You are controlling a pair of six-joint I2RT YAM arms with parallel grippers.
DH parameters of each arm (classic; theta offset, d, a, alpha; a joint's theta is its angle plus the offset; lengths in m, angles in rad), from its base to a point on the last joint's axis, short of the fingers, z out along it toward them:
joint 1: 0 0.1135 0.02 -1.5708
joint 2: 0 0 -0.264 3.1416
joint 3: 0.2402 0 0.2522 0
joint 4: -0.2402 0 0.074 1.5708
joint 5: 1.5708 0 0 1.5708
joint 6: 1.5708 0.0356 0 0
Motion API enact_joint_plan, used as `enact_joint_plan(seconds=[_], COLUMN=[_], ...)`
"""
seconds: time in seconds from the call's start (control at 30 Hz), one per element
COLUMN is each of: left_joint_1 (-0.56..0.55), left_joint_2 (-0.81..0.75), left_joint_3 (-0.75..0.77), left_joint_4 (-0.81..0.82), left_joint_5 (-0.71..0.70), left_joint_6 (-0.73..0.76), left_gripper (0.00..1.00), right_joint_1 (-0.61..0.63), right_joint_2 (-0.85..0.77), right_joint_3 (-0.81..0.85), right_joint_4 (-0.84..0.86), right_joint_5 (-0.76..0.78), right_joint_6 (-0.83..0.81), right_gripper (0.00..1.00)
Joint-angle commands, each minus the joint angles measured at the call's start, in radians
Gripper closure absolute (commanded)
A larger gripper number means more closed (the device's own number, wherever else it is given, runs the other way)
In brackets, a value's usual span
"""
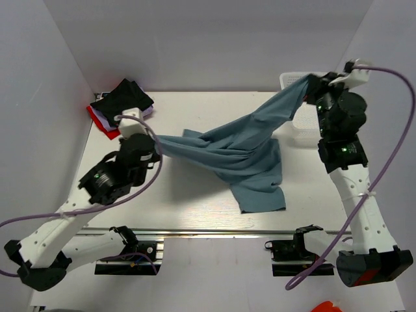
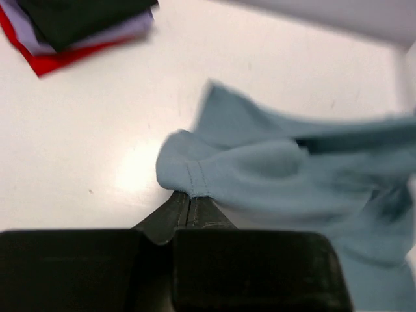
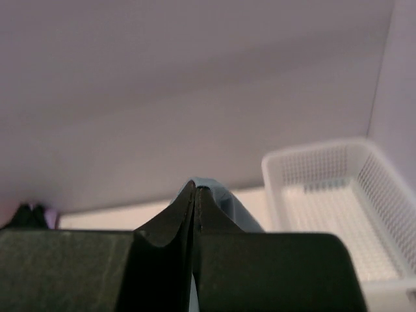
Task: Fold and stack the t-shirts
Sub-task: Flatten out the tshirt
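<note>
A dusty blue-teal t-shirt (image 1: pixel 244 153) is stretched across the table between both arms, its lower part draped on the tabletop. My left gripper (image 1: pixel 156 147) is shut on its hemmed left edge (image 2: pixel 192 185), well above the table. Raised at the far right, my right gripper (image 1: pixel 312 86) is shut on another edge of the shirt, and a bit of blue cloth (image 3: pixel 218 195) shows past the closed fingertips. A stack of folded t-shirts (image 1: pixel 120 104), black on top with lavender and red beneath, lies at the far left corner (image 2: pixel 71 29).
A white plastic mesh basket (image 1: pixel 302 120) stands at the far right of the table (image 3: pixel 338 201), partly behind the right arm. White walls enclose the table on the left, back and right. The table's front rail runs along the near edge (image 1: pixel 208 231).
</note>
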Motion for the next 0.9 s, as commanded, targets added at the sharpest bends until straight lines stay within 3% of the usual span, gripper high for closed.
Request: enact_joint_plan(seconds=[0.0, 0.2, 0.33, 0.5, 0.67, 0.87], left_joint_1=[0.003, 0.003, 0.003, 0.003, 0.003, 0.003], left_joint_2=[-0.082, -0.174, -0.289, -0.372, -0.403, -0.308], left_joint_3=[0.067, 0.176, 0.176, 0.222, 0.231, 0.288], left_joint_4=[0.032, 0.059, 0.195, 0.247, 0.41, 0.45], left_joint_5=[-0.159, -0.34, -0.495, -0.652, -0.676, -0.663], left_joint_6=[0.078, 0.174, 0.285, 0.331, 0.526, 0.588], left_gripper=[1.0, 1.0, 1.0, 1.0, 1.0, 1.0], right_joint_1=[-0.004, -0.004, -0.002, -0.002, -0.002, 0.001], right_joint_2=[-0.031, -0.003, 0.047, 0.097, 0.104, 0.066], right_joint_3=[0.144, 0.376, 0.531, 0.666, 0.734, 0.726], right_joint_4=[0.131, 0.133, 0.143, 0.215, 0.258, 0.203], right_joint_5=[0.114, 0.236, 0.353, 0.466, 0.513, 0.467], right_joint_6=[-0.121, -0.285, -0.421, -0.596, -0.705, -0.678], right_gripper=[1.0, 1.0, 1.0, 1.0, 1.0, 1.0])
